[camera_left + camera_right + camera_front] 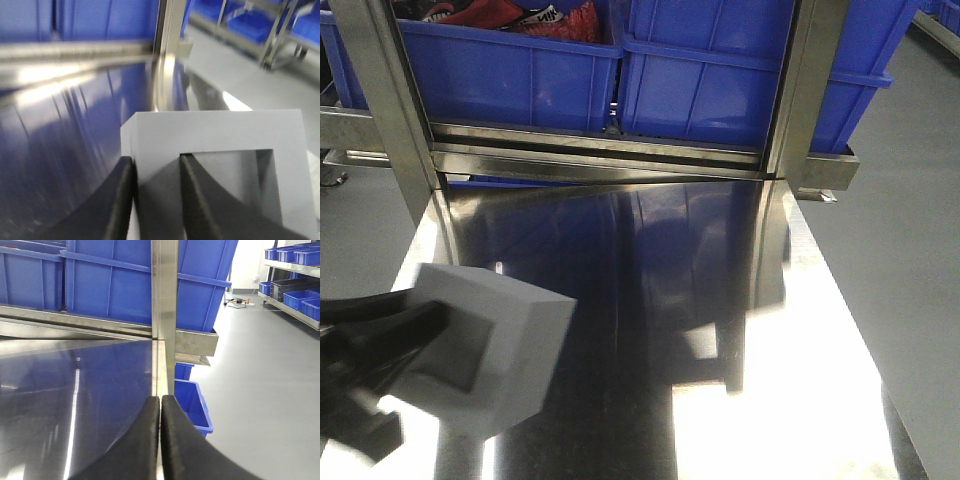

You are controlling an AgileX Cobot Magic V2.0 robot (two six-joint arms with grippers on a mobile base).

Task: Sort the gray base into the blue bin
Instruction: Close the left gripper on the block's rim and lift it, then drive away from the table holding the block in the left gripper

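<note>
Transport step: the left gripper (156, 170), lower left, pinches the gray base (215, 127) by one wall, and it next needs lifting over the rim of the blue bin (720, 90) at the top.

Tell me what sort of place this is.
Probably a warehouse or factory sorting station: a polished steel worktable, large blue plastic totes racked in a steel frame behind it, and more blue bins on metal shelving across a bare gray floor.
</note>
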